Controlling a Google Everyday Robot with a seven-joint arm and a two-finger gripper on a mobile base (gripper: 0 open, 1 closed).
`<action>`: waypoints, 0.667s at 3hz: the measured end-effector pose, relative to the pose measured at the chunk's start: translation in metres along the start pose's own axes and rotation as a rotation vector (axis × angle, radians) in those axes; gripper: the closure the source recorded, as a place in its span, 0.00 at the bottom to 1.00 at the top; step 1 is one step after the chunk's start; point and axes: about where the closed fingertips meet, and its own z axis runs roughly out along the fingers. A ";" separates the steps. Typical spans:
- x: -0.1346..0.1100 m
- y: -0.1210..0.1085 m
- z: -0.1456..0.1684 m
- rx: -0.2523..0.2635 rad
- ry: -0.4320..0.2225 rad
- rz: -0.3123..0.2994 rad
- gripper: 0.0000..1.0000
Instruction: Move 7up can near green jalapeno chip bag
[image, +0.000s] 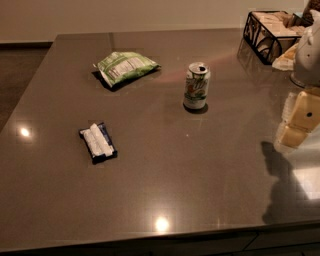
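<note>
The table (165, 200) is glossy grey-brown with bright light spots. The can (196, 86) has a white-silver body, a green logo and a bare-metal top. The bag (126, 66) is light green, with a white panel of dark print and a dark edge. The packet (98, 142) is dark blue with a white back panel. The basket (260, 30) is black wire. The gripper (298, 122), at the right edge above the table, is cream-yellow with one dark dot.

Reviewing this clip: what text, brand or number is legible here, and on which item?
7up can: green logo, too blurred to quote.
green jalapeno chip bag: white panel's print too blurred.
dark-blue packet: none readable.
end effector, at the right edge of view: no text.
</note>
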 end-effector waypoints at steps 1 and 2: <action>0.000 0.000 0.000 0.000 0.000 0.000 0.00; -0.017 -0.010 0.010 -0.008 -0.023 0.013 0.00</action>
